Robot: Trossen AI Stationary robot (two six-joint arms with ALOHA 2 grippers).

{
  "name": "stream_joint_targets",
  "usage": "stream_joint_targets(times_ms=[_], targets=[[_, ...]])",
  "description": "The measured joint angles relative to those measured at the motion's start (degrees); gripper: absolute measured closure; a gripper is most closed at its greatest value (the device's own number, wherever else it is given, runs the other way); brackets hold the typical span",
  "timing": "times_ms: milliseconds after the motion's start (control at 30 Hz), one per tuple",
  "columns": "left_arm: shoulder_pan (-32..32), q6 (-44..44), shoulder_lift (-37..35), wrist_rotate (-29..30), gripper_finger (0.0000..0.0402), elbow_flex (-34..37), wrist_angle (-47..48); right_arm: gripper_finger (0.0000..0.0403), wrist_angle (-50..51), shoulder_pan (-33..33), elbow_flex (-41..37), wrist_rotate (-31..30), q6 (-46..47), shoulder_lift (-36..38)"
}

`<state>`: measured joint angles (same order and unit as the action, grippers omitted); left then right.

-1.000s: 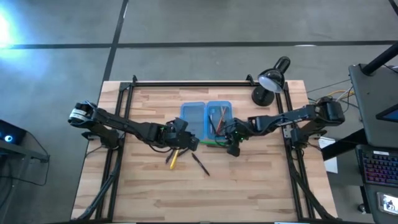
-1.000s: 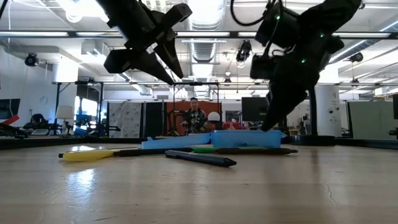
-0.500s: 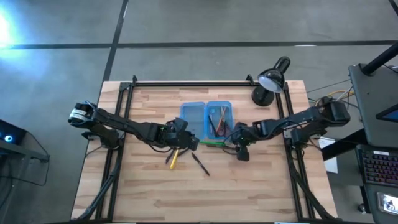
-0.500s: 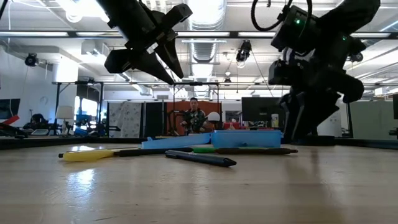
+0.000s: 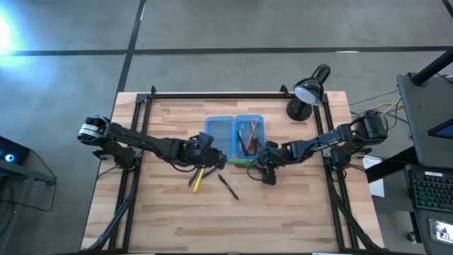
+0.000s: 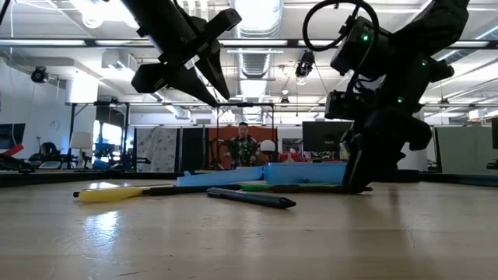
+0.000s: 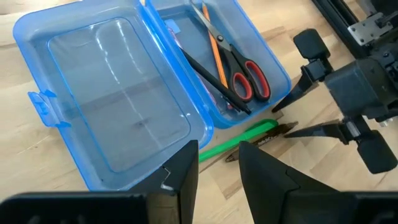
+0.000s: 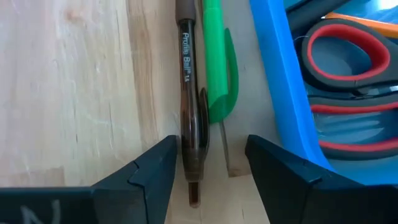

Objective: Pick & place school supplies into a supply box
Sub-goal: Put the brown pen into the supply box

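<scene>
R gripper (image 8: 208, 168) low at table, fingers apart, empty; brown pen (image 8: 189, 118) and green pen (image 8: 214, 74) between them, supply box (image 8: 283, 93) just beside. L gripper (image 7: 217, 171) part-open, empty, above box.

Brown pen (image 8: 189, 118) and green pen (image 8: 214, 68) tight against supply box (image 8: 283, 93) wall.

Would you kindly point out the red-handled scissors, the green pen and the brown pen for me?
red-handled scissors (image 7: 244, 73): left wrist view, on the red handle loops, inside the box.
green pen (image 7: 239, 140): left wrist view, mid-barrel, on the table beside the box.
brown pen (image 8: 187, 81): right wrist view, on the printed barrel.
</scene>
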<state>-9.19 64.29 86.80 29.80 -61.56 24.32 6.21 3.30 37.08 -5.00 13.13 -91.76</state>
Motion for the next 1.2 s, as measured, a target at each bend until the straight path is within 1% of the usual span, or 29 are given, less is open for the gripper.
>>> stream_joint_targets(times_ms=[100, 233, 433, 600, 833, 933, 1000, 1200], targets=[[0.4, 0.0, 0.0, -0.3, 0.0303, 0.0, 0.0, 0.0212, -0.1, 0.3, 0.0, -0.9, 0.2, 0.0], [1.3, 0.0, 0.0, -0.3, 0.0303, 0.0, 0.0, 0.0223, 0.4, 1.1, 0.0, -1.5, 1.0, -0.9], [2.2, 0.5, 0.0, 0.4, 0.0303, -0.1, -0.4, 0.0252, 0.3, 3.5, 0.2, -2.6, 0.5, -3.1], [2.6, 0.3, 0.0, 0.5, 0.0303, -0.2, -0.3, 0.0283, 0.6, 4.1, 0.2, -4.6, 0.8, -2.1], [2.6, 3.9, 0.0, 0.5, 0.0303, -0.2, -0.4, 0.034, 0.4, 4.1, 0.2, -4.6, 0.2, -0.7], [2.6, 5.9, 0.0, 0.5, 0.0303, -0.2, -0.4, 0.0359, 0.4, 4.3, 0.1, -4.7, 0.1, -0.7], [2.6, 7.0, 0.0, 0.5, 0.0303, -0.2, -0.6, 0.0365, 0.6, 4.3, 0.1, -4.6, 0.0, -0.6], [2.6, 8.8, 0.0, 0.5, 0.0303, -0.2, -0.9, 0.0369, 1.3, 4.5, -0.1, -1.4, -0.1, 1.0]])
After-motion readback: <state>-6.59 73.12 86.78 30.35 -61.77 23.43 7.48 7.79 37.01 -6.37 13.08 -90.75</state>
